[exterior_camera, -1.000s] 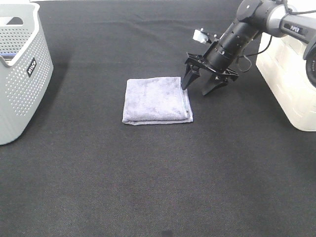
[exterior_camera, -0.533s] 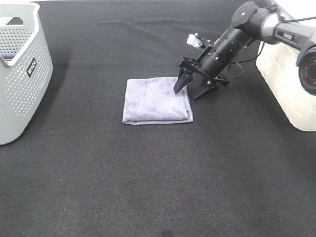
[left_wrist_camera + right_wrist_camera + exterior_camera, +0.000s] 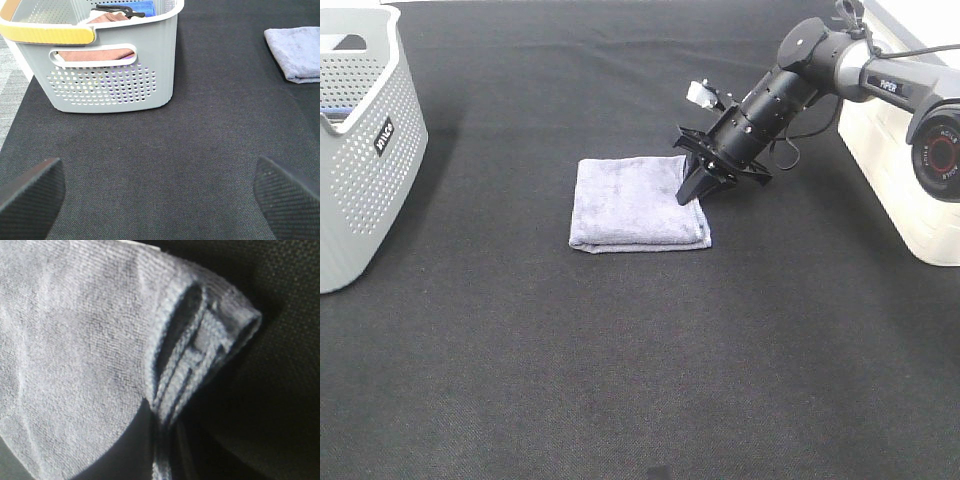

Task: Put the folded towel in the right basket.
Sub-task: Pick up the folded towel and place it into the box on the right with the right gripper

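Resting centrally on the worktop (image 3: 620, 360), the folded towel (image 3: 635, 203) could unfold if the right gripper (image 3: 692, 192) at its 2 o'clock corner catches only upper layers; its fingers' state is unreadable, while the left fingers (image 3: 30, 192) stand apart. The grey basket (image 3: 365, 170) at 9 o'clock holds cloths (image 3: 95, 54); the white basket (image 3: 885, 180) at 3 o'clock hides its contents.

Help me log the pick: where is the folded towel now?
In the exterior high view the folded towel lies on the black mat, the right gripper at its right edge, the grey basket far left.
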`<state>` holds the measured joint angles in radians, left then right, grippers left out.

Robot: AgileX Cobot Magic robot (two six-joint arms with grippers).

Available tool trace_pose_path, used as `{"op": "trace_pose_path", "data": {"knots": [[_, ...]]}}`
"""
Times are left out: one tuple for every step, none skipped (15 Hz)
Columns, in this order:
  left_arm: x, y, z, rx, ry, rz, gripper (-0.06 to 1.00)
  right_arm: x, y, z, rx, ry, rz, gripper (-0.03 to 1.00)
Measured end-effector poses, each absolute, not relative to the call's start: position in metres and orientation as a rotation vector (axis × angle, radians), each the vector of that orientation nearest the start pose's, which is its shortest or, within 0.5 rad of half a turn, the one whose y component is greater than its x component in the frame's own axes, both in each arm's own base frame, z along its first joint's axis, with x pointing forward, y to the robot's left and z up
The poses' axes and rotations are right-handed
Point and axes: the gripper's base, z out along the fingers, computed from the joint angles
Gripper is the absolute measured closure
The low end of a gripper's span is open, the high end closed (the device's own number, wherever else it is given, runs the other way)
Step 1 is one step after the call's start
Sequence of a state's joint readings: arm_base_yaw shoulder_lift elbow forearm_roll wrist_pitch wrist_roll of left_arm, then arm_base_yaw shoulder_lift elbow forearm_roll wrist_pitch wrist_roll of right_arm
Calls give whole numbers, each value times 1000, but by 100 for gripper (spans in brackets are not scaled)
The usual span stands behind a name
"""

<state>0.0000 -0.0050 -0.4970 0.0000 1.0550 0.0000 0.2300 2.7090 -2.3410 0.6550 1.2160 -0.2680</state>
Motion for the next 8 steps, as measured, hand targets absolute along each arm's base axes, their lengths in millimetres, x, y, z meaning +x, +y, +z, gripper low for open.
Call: {"op": "trace_pose_path", "data": {"knots": [[-5, 0, 277, 0, 2037, 0, -3, 506, 172, 87, -422, 2876, 932, 92], [-5, 0, 277, 0, 2037, 0, -3, 507, 172, 92, -431, 2861, 929, 92], [-5, 0, 277, 0, 2037, 0, -3, 509, 172, 105, -444, 2829, 921, 92], [-5, 0, 277, 0, 2037, 0, -3, 512, 172, 136, -475, 2762, 886, 92], [-5, 0, 277, 0, 2037, 0, -3, 512, 171, 159, -498, 2716, 852, 92], [-5, 0, 277, 0, 2037, 0, -3, 511, 169, 183, -518, 2668, 817, 92], [-5, 0, 277, 0, 2037, 0, -3, 509, 166, 207, -540, 2629, 763, 92], [-5, 0, 277, 0, 2037, 0, -3, 507, 162, 226, -560, 2601, 698, 92]]}}
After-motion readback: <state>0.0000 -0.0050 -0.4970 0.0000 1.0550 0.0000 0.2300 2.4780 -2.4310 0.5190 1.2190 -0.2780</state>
